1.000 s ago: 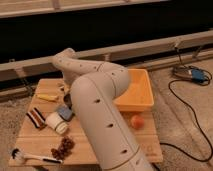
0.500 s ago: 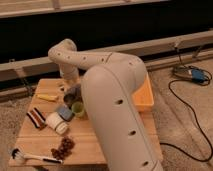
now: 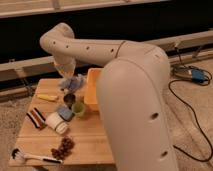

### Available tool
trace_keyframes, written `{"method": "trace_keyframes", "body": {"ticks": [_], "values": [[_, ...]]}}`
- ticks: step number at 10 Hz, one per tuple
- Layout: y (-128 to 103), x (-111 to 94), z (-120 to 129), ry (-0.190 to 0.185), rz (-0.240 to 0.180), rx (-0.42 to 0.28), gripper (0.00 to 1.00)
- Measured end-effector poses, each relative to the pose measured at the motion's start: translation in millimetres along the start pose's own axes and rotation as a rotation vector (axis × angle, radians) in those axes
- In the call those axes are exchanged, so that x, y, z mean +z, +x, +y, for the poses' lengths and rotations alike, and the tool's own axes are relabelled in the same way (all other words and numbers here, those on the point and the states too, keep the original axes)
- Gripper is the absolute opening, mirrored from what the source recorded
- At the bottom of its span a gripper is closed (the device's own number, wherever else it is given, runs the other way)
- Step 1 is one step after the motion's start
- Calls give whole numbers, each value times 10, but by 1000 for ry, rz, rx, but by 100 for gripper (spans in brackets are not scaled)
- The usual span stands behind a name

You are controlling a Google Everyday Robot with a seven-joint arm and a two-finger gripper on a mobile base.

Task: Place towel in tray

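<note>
A crumpled light-blue towel [image 3: 74,83] hangs from my shut gripper above the back of the wooden table [image 3: 90,142], just left of the orange tray [image 3: 92,89]. My white arm rises from the lower right, bends at the upper left and comes down to the towel. My gripper [image 3: 68,79] is at the towel, at its upper left side. My arm's large link hides most of the tray; only its left wall shows.
Left of the tray are a yellow item [image 3: 47,97], a dark cup [image 3: 70,99], a green cup [image 3: 78,109], a blue sponge [image 3: 64,113], a white cup [image 3: 58,124], a striped item [image 3: 36,119], grapes [image 3: 62,147] and a brush [image 3: 27,156]. Cables and a blue device [image 3: 198,75] lie on the floor at right.
My arm has risen over the table's back left, lifting the towel in its shut gripper. Its big link now fills the right side and covers the tray.
</note>
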Motion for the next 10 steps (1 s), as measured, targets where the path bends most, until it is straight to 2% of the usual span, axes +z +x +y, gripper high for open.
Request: {"method": "trace_keyframes", "body": {"ticks": [2,4,6,8,10], "values": [[50,-397,-206,-5,-46,32,0],[169,-600,-529,-4,-74,86,0],[306,-683,-964,0,-94,167,0],[321,-696,-1315,5,-106,242,2],[189,-561,-1591,15,-110,298,19]]}}
